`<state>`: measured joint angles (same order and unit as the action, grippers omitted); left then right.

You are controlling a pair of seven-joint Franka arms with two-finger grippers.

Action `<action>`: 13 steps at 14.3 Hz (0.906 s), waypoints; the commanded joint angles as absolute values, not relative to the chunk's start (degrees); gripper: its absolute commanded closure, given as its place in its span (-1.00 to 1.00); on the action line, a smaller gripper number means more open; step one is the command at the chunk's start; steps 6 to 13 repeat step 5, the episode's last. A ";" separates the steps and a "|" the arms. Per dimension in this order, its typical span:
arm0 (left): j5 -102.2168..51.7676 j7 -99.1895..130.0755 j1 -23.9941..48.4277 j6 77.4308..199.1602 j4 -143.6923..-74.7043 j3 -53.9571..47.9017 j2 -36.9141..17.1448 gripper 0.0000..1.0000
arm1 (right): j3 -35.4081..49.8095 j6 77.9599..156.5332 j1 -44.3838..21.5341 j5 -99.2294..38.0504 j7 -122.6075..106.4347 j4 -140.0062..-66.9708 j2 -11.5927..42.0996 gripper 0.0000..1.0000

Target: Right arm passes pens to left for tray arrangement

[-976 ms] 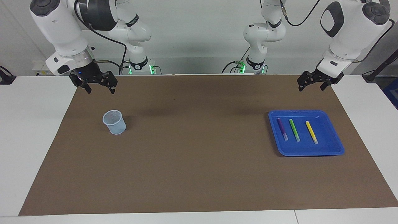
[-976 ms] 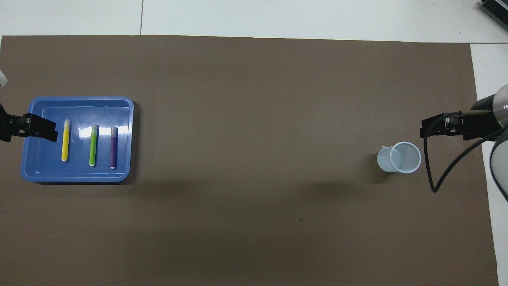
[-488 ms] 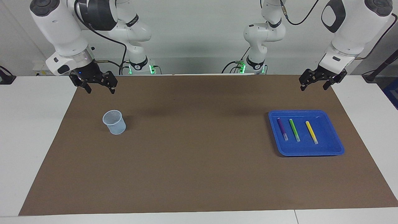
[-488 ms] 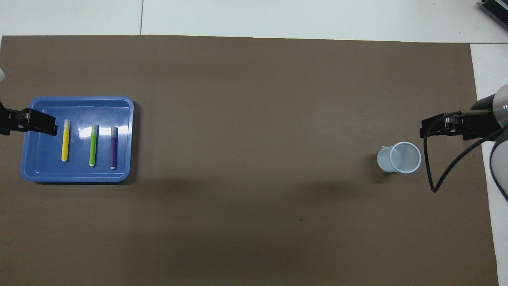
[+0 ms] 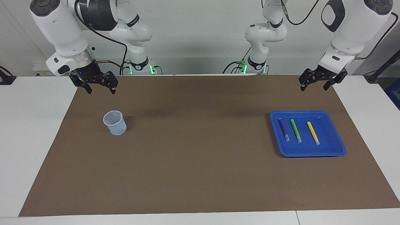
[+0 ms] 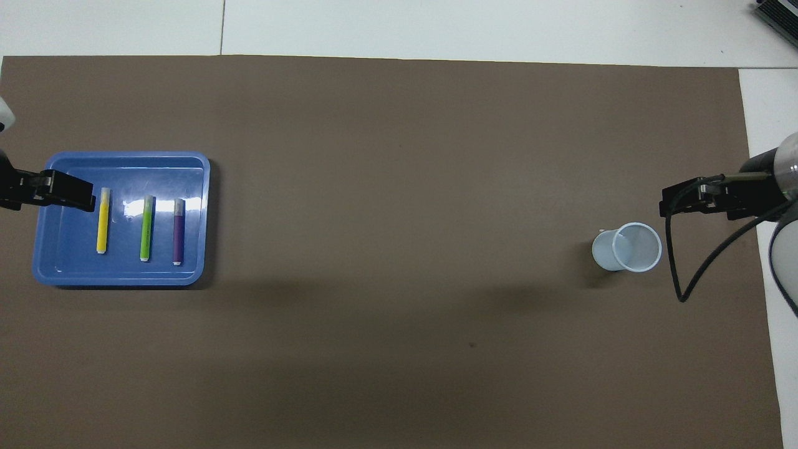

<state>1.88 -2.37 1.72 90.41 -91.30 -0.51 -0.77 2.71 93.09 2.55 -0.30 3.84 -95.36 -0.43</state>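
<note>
The right arm's black claw gripper (image 5: 99, 89) hangs in the air with its fingers spread apart and nothing between them, over the edge of the brown paper mat (image 5: 200, 147) at the right arm's end of the table. Taking the shallow bright blue plastic tray (image 5: 328, 149) as the landmark, a small pale translucent mesh cup (image 5: 115, 122) stands upright and well apart from it, toward the right arm's end. The tray itself rests flat on the mat toward the left arm's end. Inside it three short marker pens lie side by side, apart from one another: the purple pen (image 5: 283, 129) toward the cup, the bright green pen (image 5: 296, 130) in the middle, the yellow pen (image 5: 313, 132) toward the left arm's end. The left arm's black claw gripper (image 5: 314, 86) hangs raised near the tray's robot-side rim, fingers parted and holding nothing.
</note>
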 commanded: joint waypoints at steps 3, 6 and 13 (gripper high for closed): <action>0.53 -2.55 0.79 91.05 -91.58 -1.05 -0.18 -1.00 | 2.99 93.43 2.81 0.53 4.31 -95.54 -0.53 -1.00; 0.53 -2.55 0.70 91.05 -91.58 -1.05 -0.18 -1.00 | 2.99 93.43 2.81 0.53 4.31 -95.54 -0.53 -1.00; 0.53 -2.55 0.70 91.05 -91.58 -1.05 -0.18 -1.00 | 2.99 93.43 2.81 0.53 4.31 -95.54 -0.53 -1.00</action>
